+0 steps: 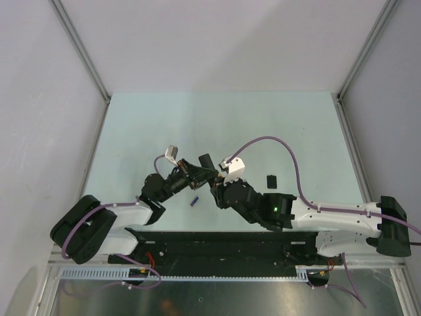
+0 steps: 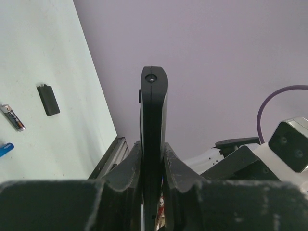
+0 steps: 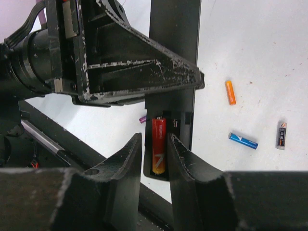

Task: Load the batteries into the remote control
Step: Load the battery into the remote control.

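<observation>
My left gripper is shut on the remote control, a slim black bar held edge-on and lifted off the table. In the right wrist view the remote shows its open battery recess, with one orange-red battery lying in the left slot. The slot beside it looks empty. My right gripper is right over that battery, its jaws a little apart on either side of it. In the top view both grippers meet at mid-table, the left and the right.
Loose on the table are an orange battery, a blue one, a dark grey one and a purple one. The black battery cover lies to the right of the grippers. The black base rail runs along the near edge.
</observation>
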Robot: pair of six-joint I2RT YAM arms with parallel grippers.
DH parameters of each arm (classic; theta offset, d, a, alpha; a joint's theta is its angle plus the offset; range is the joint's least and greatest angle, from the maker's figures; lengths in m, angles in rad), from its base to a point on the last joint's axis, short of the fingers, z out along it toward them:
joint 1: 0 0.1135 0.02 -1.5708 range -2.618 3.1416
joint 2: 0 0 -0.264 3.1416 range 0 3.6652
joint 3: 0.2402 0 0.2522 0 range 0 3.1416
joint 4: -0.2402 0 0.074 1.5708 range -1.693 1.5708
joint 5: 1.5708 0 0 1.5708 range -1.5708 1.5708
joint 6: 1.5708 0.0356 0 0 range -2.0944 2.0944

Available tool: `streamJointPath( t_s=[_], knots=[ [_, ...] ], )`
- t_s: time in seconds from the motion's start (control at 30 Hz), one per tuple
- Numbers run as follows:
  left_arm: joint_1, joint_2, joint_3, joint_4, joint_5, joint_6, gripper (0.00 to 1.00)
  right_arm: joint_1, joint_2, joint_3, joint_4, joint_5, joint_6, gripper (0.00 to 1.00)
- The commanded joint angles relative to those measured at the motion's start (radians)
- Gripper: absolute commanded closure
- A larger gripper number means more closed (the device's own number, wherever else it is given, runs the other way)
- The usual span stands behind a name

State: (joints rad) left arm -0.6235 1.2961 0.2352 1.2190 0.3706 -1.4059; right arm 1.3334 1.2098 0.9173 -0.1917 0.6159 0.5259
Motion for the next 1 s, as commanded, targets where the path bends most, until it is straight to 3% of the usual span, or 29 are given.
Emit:
streamJointPath(
  t_s=[0.0, 0.23, 0.53, 0.97],
  knots=[
    [0.001, -0.018, 0.007, 0.125, -0.022, -0.018, 1.0, 0.003, 0.008, 0.018, -0.081, 0.016, 0.017, 0.68],
    [0.001, -0.011, 0.001, 0.125, -0.019, -0.013, 1.0, 0.003, 0.004, 0.034, -0.066, 0.021, 0.008, 0.61],
    [0.001, 0.005, 0.004, 0.125, -0.018, -0.008, 1.0, 0.006, -0.026, 0.071, -0.072, 0.021, 0.013, 0.37],
    [0.001, 0.0, 0.003, 0.125, -0.012, -0.002, 1.0, 0.01, -0.038, 0.107, -0.087, 0.048, 0.009, 0.26]
  ],
)
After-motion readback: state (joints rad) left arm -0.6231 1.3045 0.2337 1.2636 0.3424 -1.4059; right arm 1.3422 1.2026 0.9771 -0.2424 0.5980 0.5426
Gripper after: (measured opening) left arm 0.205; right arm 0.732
